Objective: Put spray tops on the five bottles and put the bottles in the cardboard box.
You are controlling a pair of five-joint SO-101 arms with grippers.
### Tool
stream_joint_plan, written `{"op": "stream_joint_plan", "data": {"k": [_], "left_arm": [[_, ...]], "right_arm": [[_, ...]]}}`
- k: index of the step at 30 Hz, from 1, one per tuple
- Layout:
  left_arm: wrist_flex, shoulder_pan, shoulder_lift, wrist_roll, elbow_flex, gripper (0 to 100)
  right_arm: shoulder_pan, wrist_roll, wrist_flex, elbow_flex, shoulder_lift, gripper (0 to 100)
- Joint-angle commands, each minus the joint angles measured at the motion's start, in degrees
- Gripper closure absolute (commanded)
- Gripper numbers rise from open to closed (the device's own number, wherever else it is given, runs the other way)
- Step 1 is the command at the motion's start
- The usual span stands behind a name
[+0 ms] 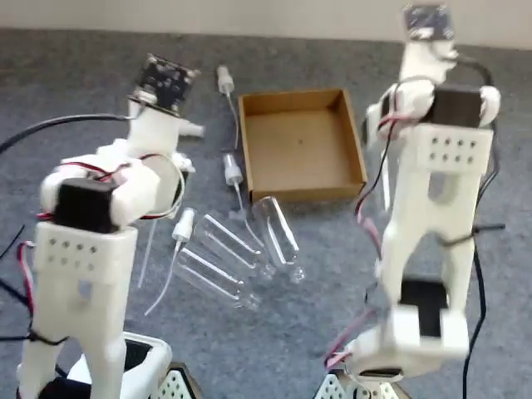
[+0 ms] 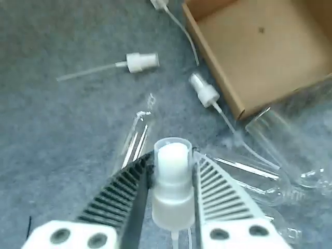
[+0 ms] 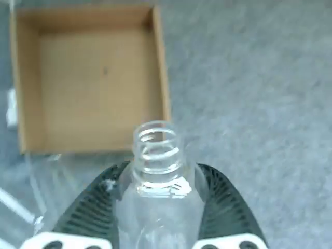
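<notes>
No words, numbers, labels or signs are showing readably anywhere. The cardboard box (image 1: 301, 143) is showing plain brown faces, and the clear bottles (image 1: 274, 229) at its 7 o'clock are carrying no legible print. Any marking on the arms' circuit boards (image 1: 166, 81) is coming through too small to read.

Looks like a robotics lab test bench. Evidence: two white plastic arms, left arm (image 1: 87, 249) and right arm (image 1: 436, 158), with black servo blocks (image 1: 83, 204), loose wiring (image 1: 50, 125) and a bare circuit board (image 1: 166, 81) on the wrist. The work surface is grey carpet-like matting (image 1: 83, 83) with a plain pale wall (image 1: 249, 12) behind. Staged props: clear bottles (image 1: 277, 229), spray tops (image 1: 225, 80), cardboard box (image 1: 291, 98).
</notes>
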Motion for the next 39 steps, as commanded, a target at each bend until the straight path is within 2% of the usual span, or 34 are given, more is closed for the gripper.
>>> {"op": "stream_joint_plan", "data": {"k": [1, 7, 9, 13, 16, 21, 25, 28, 34, 39], "left_arm": [[3.87, 0.92, -1.19, 0.70, -11.03, 99], [3.34, 1.27, -1.10, 5.36, -19.12, 99], [-0.70, 4.09, -1.10, 6.42, -20.18, 99], [-11.78, 8.66, -1.10, 9.49, -20.35, 99], [-18.99, 12.00, -1.10, 10.02, -20.26, 99], [-23.38, 16.92, -1.10, 10.20, -20.26, 99], [-27.34, 20.53, -1.01, 14.15, -20.18, 99], [-31.21, 22.90, -1.01, 14.33, -17.80, 99], [-39.21, 25.89, -1.10, 14.33, -10.15, 99], [-40.70, 26.51, -1.10, 14.33, -4.70, 99]], "right_arm": [[-7.08, -2.37, -10.51, 21.76, -19.82, 99.5], [-18.68, -3.34, -37.93, 59.12, -41.71, 99.5], [-21.23, -3.43, -44.62, 68.70, -46.29, 99.5], [-25.01, -3.43, -56.40, 78.90, -52.97, 99.5], [-25.27, -2.99, -58.42, 84.09, -56.84, 99.5], [-25.36, -3.34, -59.21, 89.27, -64.57, 99.5], [-26.59, -5.27, -67.91, 96.92, -71.34, 99.5], [-26.59, -7.03, -73.63, 103.60, -76.62, 99.5], [-26.59, -7.03, -74.33, 109.85, -83.82, 99.5], [-26.59, -7.03, -74.33, 109.85, -85.05, 99.5]]}}
